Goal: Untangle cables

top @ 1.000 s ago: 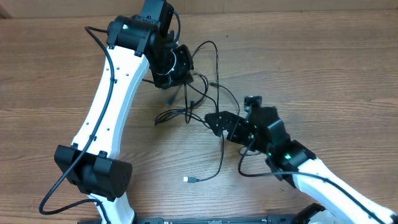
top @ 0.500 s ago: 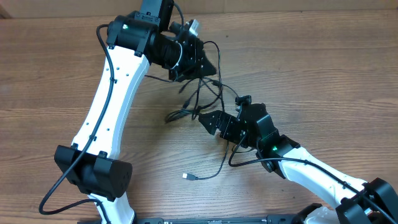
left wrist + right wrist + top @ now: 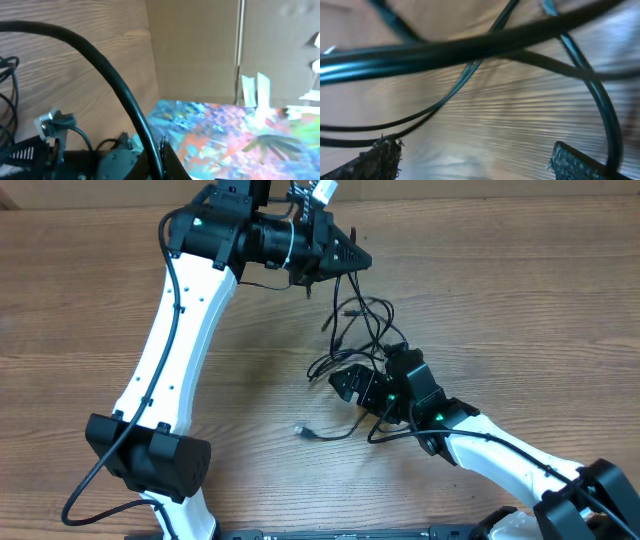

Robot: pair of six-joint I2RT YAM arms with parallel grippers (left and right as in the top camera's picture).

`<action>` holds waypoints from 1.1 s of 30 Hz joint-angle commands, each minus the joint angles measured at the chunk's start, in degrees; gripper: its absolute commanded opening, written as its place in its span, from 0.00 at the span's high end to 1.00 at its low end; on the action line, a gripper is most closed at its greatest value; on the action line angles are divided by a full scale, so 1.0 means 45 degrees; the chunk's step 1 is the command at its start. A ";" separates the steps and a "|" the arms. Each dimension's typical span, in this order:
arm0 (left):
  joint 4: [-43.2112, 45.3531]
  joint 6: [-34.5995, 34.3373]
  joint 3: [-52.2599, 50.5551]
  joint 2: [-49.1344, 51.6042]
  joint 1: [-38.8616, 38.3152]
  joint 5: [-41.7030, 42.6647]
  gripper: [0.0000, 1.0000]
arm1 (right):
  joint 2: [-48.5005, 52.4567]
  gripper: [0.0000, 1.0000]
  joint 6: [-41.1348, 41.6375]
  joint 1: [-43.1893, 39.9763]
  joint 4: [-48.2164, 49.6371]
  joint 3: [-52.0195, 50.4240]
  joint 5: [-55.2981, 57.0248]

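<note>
So the left end effector (image 3: 362,262) is up at the 12 o'clock edge of the worktop (image 3: 80,300), clamped tight on one strand of the cables (image 3: 362,320). In the left wrist view that black strand runs right into the closed jaws. From there it drops toward 6 o'clock into the main tangle, which lies loose on the wood near the middle. The right end effector (image 3: 338,384) sits right at the tangle's 6 o'clock side, spread wide and not gripping anything. Its wrist view is blurry but shows both pads (image 3: 379,156) far apart with several strands crossing just ahead of them. One loose strand trails off toward 7 o'clock and ends in a silver plug (image 3: 303,431) flat on the wood
</note>
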 commanded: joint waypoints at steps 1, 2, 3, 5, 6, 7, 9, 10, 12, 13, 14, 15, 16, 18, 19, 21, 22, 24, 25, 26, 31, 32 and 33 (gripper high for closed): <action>0.0053 -0.0078 0.0359 -0.0636 0.0588 0.0709 0.96 | 0.0301 0.06 0.0155 -0.0024 -0.0452 -0.0010 0.0894; 0.0039 0.0068 0.0359 -0.0748 0.0714 0.0714 0.96 | 0.0296 0.11 0.0010 -0.0024 -0.0578 -0.0005 0.0889; 0.0024 0.0189 0.0359 -0.0860 0.0816 0.0709 0.96 | 0.0277 0.16 -0.0267 -0.0024 -0.0627 -0.0005 0.0879; -0.0005 0.0602 0.0359 -0.1209 0.1117 0.0704 0.96 | 0.0199 0.23 -0.1112 -0.0044 -0.0758 -0.0005 0.0913; -0.0049 0.0777 0.0359 -0.1379 0.1253 0.0699 0.96 | 0.0102 0.21 -0.1253 -0.0102 -0.0923 -0.0005 0.0986; -0.0117 0.0918 0.0359 -0.1559 0.1394 0.0665 0.96 | -0.0005 0.19 -0.1224 -0.0185 -0.1171 0.0000 0.1107; -0.0345 0.1171 0.0359 -0.2055 0.1787 0.0146 0.96 | -0.0321 0.16 -0.1224 -0.0500 -0.1885 0.0019 0.1409; -0.0452 0.1292 0.0359 -0.2297 0.1972 -0.0277 0.96 | -0.0495 0.16 -0.1224 -0.0714 -0.2244 0.0019 0.1506; -0.0690 0.1433 0.0359 -0.2749 0.2351 -0.1404 0.96 | -0.0777 0.16 -0.1224 -0.1166 -0.2837 0.0019 0.1501; -0.0996 0.1583 0.0359 -0.3186 0.2735 -0.3075 0.96 | -0.1030 0.16 -0.1234 -0.1549 -0.3390 0.0019 0.1501; -0.1248 0.1569 0.0359 -0.3385 0.2924 -0.4318 0.96 | -0.1185 0.16 -0.1234 -0.1753 -0.3701 0.0019 0.1501; -0.1462 0.1564 0.0359 -0.3507 0.3050 -0.5217 0.96 | -0.1292 0.16 -0.1234 -0.1875 -0.3910 0.0019 0.1501; -0.1749 0.1564 0.0359 -0.3628 0.3177 -0.6207 0.96 | -0.1413 0.16 -0.1234 -0.1991 -0.4109 0.0019 0.1501; -0.2395 0.1569 0.0359 -0.3789 0.3332 -0.7781 0.96 | -0.1603 0.16 -0.1234 -0.2123 -0.4337 0.0019 0.1491; -0.2686 0.1574 0.0359 -0.3827 0.3347 -0.8043 0.96 | -0.1671 0.16 -0.1234 -0.2118 -0.4333 0.0019 0.1491; -0.3094 0.1579 0.0359 -0.3827 0.3342 -0.7854 0.96 | -0.1783 0.13 -0.1234 -0.2118 -0.4129 0.0019 0.1297; -0.3235 0.1705 0.0359 -0.3813 0.3337 -0.7533 0.96 | -0.1826 0.09 -0.1326 -0.2103 -0.3721 0.0019 0.0889; -0.3254 0.2385 0.0359 -0.3813 0.3327 -0.6776 0.96 | -0.1821 0.07 -0.2191 -0.2108 -0.2618 0.0019 -0.0345; -0.3245 0.2739 0.0359 -0.3813 0.3327 -0.6436 0.96 | -0.1821 0.07 -0.2569 -0.2103 -0.2123 0.0024 -0.0933; -0.3225 0.3041 0.0359 -0.3813 0.3332 -0.6139 0.96 | -0.1821 0.07 -0.2861 -0.2103 -0.1583 0.0019 -0.1481; -0.3313 0.4201 0.0359 -0.3818 0.3332 -0.5799 0.96 | -0.1821 0.07 -0.3206 -0.2118 0.0083 0.0019 -0.1977; -0.3327 0.4357 0.0359 -0.3818 0.3332 -0.5756 0.96 | -0.1821 0.07 -0.3230 -0.2123 0.0325 0.0019 -0.1889; -0.3347 0.4580 0.0359 -0.3818 0.3332 -0.5654 0.96 | -0.1821 0.07 -0.3225 -0.2118 0.0597 0.0019 -0.1753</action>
